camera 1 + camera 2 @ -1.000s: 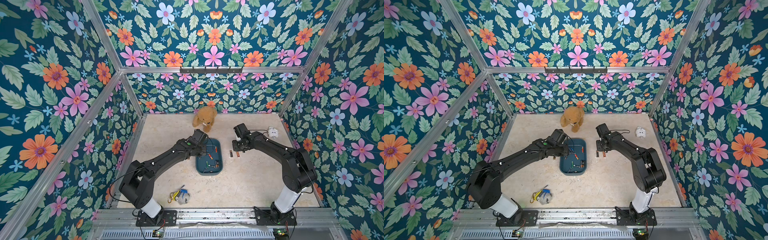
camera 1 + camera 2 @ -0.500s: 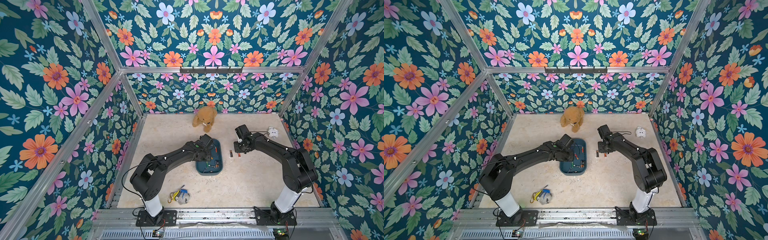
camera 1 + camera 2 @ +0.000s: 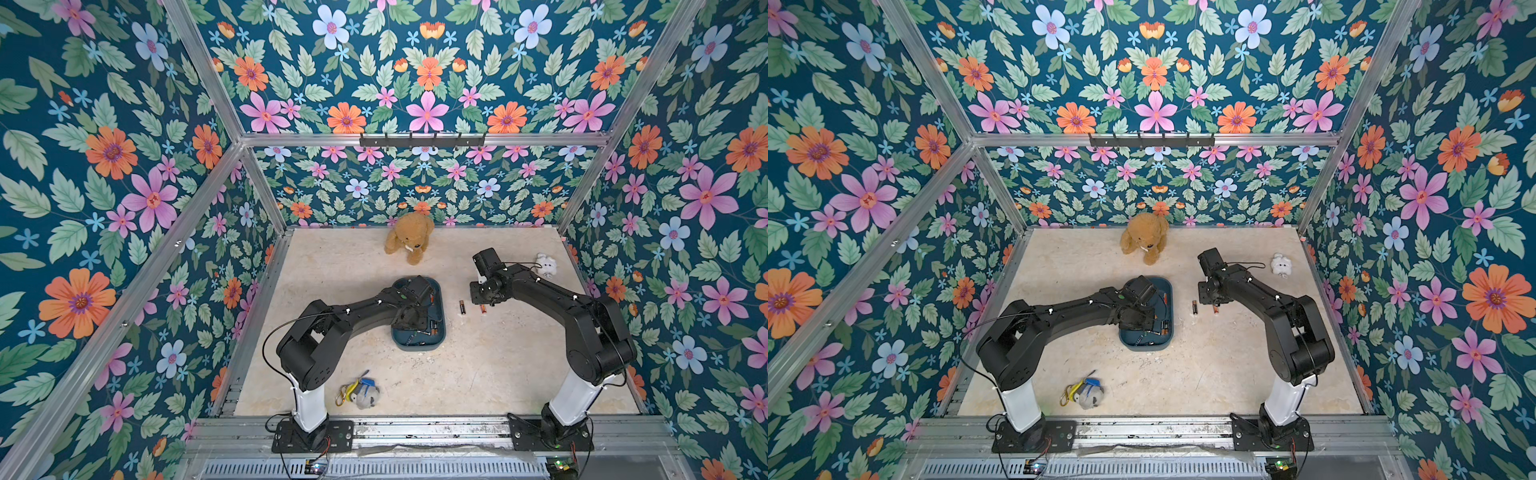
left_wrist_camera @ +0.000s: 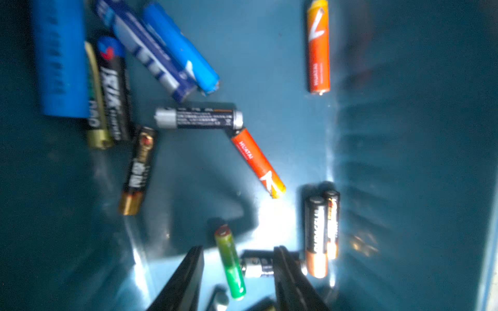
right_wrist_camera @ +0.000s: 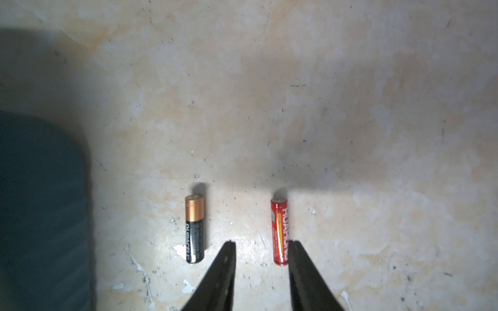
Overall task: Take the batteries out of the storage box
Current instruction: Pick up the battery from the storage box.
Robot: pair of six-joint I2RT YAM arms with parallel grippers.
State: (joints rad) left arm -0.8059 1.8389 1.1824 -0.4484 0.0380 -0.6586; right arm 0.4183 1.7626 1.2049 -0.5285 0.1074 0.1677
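The dark teal storage box [image 3: 441,336] [image 3: 1169,337] lies mid-table. Several batteries rest on its floor: blue, orange, and black with copper ends [image 4: 315,237]. My left gripper [image 4: 239,249] is down inside the box, open. A green battery [image 4: 230,262] lies loose between its fingers. Two batteries lie on the table right of the box: a black-and-copper one [image 5: 194,229] [image 3: 462,306] and a red one [image 5: 279,230] [image 3: 482,308]. My right gripper [image 5: 262,242] hovers open just over them, with the red one beside one fingertip. It holds nothing.
A brown teddy bear [image 3: 409,243] sits behind the box by the back wall. A small white toy [image 3: 546,264] lies at the far right. A keychain bundle with a yellow carabiner [image 3: 359,392] lies near the front, by the left arm's base. Flowered walls enclose the table.
My left arm has swung over the box and brought its gripper toward the near end. Both grippers have opened slightly wider. The right arm has hardly moved.
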